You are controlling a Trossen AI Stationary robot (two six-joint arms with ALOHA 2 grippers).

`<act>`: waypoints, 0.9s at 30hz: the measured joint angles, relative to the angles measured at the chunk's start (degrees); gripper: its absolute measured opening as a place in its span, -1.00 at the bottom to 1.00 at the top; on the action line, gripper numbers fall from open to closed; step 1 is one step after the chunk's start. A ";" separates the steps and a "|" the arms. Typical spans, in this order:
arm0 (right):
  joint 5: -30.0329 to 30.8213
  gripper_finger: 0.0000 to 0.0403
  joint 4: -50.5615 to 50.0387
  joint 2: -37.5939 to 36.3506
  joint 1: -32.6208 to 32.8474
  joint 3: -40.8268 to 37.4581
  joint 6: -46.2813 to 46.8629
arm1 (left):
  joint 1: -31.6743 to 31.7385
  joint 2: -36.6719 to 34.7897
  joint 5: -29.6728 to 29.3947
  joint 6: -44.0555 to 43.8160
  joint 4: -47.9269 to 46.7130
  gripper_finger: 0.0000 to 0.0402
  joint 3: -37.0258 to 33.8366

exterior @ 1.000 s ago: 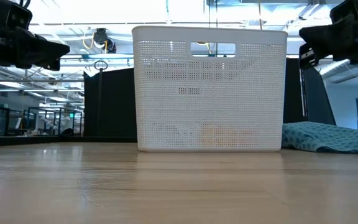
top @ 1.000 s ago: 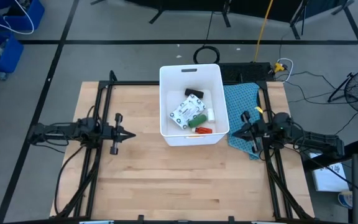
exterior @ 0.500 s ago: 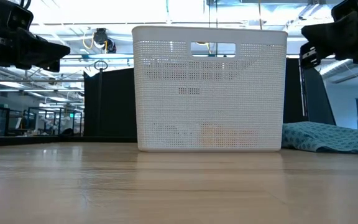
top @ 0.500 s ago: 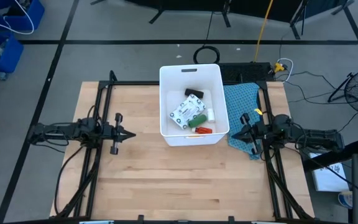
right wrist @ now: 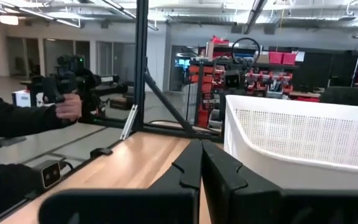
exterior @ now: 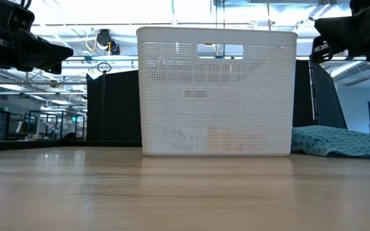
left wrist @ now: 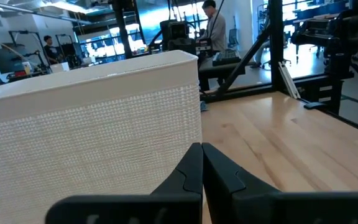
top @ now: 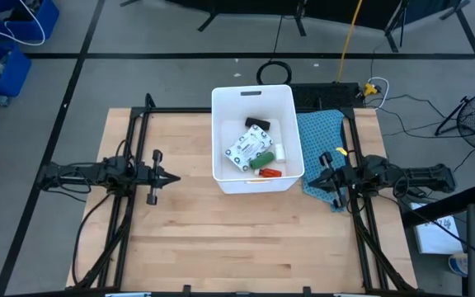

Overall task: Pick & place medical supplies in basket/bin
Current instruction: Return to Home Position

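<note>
The white bin (top: 254, 136) stands at the table's far middle, its bottom on the wood. Inside lie a flat white packet with green print (top: 246, 148), a green stick (top: 261, 158), a red piece (top: 269, 173), a black piece (top: 256, 124) and a small white piece (top: 279, 152). My left gripper (top: 176, 178) is shut and empty, held above the table left of the bin. My right gripper (top: 310, 178) is shut and empty, held above the table right of the bin, over the blue-green cloth (top: 320, 136).
The blue-green cloth lies on the table against the bin's right wall and shows in the low view (exterior: 342, 141). Bare wood (top: 237, 239) spans the near half of the table. A person's hand and sleeve (right wrist: 67, 106) show in the room beyond the table.
My right gripper has drawn back a little toward the table's right edge and risen slightly, staying shut. My left gripper and the bin have kept still.
</note>
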 joint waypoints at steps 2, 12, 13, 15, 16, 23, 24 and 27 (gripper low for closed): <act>0.00 -1.00 -0.06 0.04 -0.02 0.00 0.44 | 0.00 0.00 0.00 0.00 0.00 -1.00 0.00; -0.02 -1.00 2.02 0.06 -0.02 -0.04 0.69 | 0.00 0.00 -0.03 -1.94 0.01 -0.96 0.00; -0.02 -1.00 2.17 0.06 -0.02 -0.04 0.35 | 0.00 0.00 -0.04 -2.40 0.02 -0.94 0.00; 0.01 -1.00 3.20 0.06 -0.02 -0.04 -0.10 | 0.01 0.00 -0.09 -3.55 0.02 -0.92 0.00; 0.07 -1.00 3.56 0.05 -0.02 -0.04 -0.10 | 0.00 0.00 -0.14 -3.78 0.02 -0.91 0.00; 0.11 -1.00 3.25 0.06 -0.02 -0.04 -0.67 | 0.00 0.00 -0.54 -3.23 0.04 -0.97 0.00; 0.11 -1.00 3.25 0.06 -0.02 -0.04 -0.69 | 0.00 0.00 -0.55 -3.28 0.04 -0.98 0.00; 0.07 -1.00 3.27 0.06 -0.02 -0.04 -0.69 | 0.01 0.00 -0.52 -3.64 0.04 -0.98 0.00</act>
